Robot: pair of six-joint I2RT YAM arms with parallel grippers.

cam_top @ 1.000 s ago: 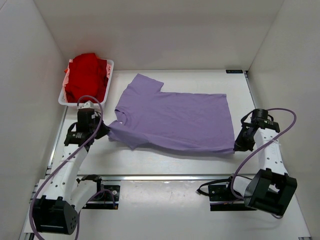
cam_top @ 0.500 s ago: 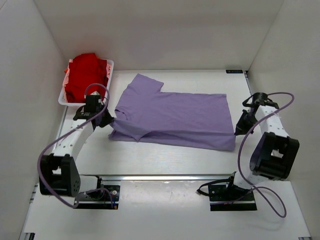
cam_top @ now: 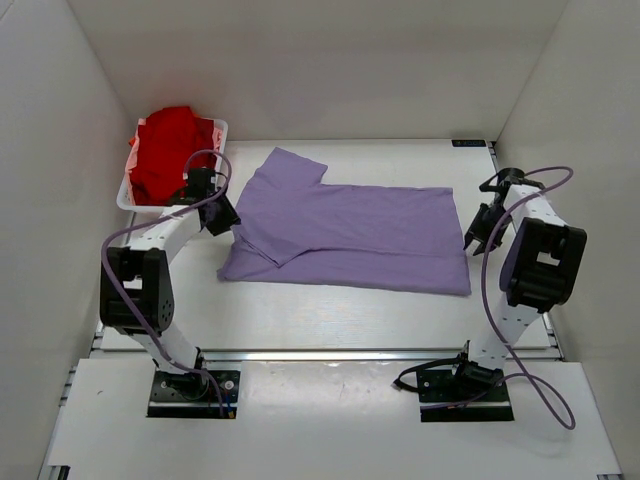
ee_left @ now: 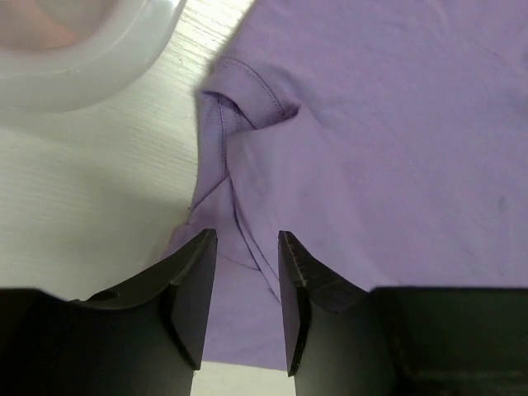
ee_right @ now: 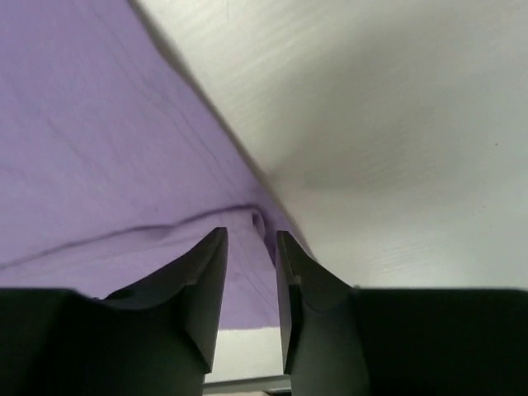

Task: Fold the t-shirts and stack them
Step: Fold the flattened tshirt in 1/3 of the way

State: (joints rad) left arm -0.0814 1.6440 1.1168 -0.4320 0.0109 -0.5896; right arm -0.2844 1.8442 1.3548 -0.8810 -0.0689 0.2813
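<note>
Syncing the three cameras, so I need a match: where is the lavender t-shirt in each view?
Top external: lavender t-shirt lies spread flat, mid-frame.
Left wrist: lavender t-shirt fills centre and right.
Right wrist: lavender t-shirt fills the left side.
Shared landmark: the pale table beside it.

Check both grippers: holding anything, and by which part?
Apparently nothing. The left gripper is open over the lavender t-shirt at its folded sleeve side, and the right gripper is open over its hem corner. The cloth lies unpinched in each gap.
</note>
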